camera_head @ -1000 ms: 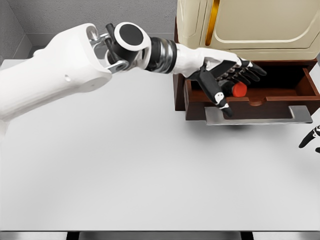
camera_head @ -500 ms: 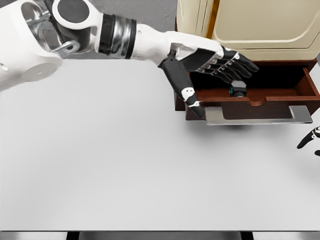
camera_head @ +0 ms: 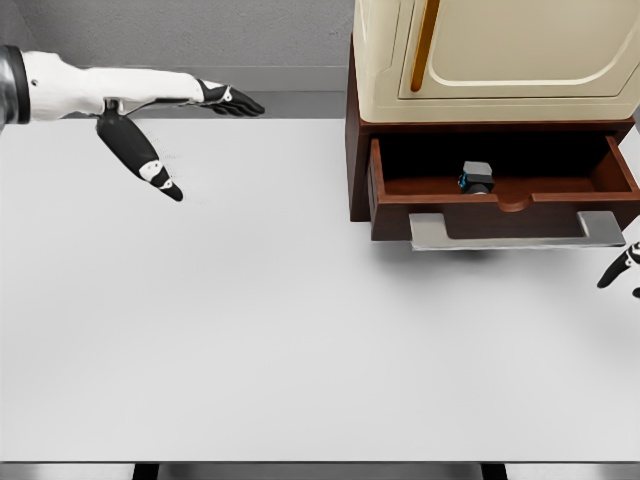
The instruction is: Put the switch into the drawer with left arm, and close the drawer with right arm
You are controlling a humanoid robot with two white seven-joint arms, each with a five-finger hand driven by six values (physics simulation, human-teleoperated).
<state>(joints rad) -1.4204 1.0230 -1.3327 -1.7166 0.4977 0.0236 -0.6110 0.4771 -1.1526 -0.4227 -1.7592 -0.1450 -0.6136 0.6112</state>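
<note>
The switch (camera_head: 477, 177), a small dark grey block with a blue spot, lies inside the open brown drawer (camera_head: 505, 205), near its front wall. A grey handle (camera_head: 515, 231) runs along the drawer's front. My left hand (camera_head: 190, 125) hangs over the table's far left, fingers spread, holding nothing. Of my right hand (camera_head: 620, 270) only black fingertips show at the right edge, below the handle's right end.
The drawer belongs to a brown cabinet base (camera_head: 356, 160) under a cream cabinet (camera_head: 500, 55) with a gold strip. A white table (camera_head: 300, 330) spreads in front, with a grey wall behind it.
My left hand let go of the switch in the drawer, then drew back far to the left. The switch has rolled so its red cap no longer shows. The right hand barely shifted.
</note>
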